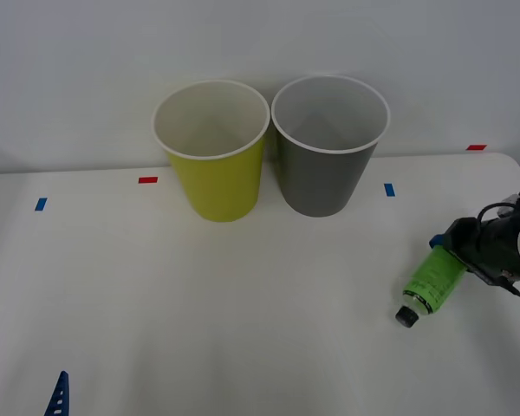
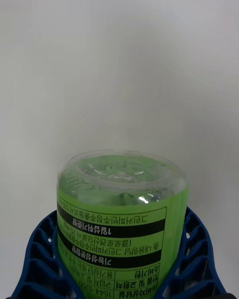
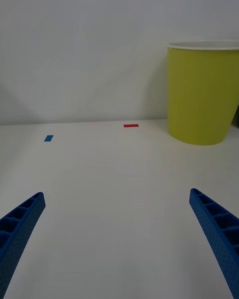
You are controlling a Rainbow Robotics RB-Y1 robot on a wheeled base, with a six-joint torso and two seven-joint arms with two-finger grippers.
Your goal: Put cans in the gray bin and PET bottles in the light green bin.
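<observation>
The PET bottle (image 1: 433, 279), with a bright green label and a black cap, sits tilted in my right gripper (image 1: 444, 256) at the table's right side, cap pointing down and toward the robot. In the right wrist view the blue fingers (image 2: 42, 259) press both sides of the bottle (image 2: 119, 179). The light green bin (image 1: 217, 173) and the gray bin (image 1: 325, 173) stand side by side at the back middle, both upright. My left gripper (image 3: 117, 197) is open and raised at the front left (image 1: 59, 399), facing the light green bin (image 3: 201, 94). Cans are out of view.
Small red tape marks (image 1: 147, 180) and blue tape marks (image 1: 389, 189) lie on the white table (image 1: 199, 303). A pale wall rises right behind the bins. The table's right edge runs close to my right arm.
</observation>
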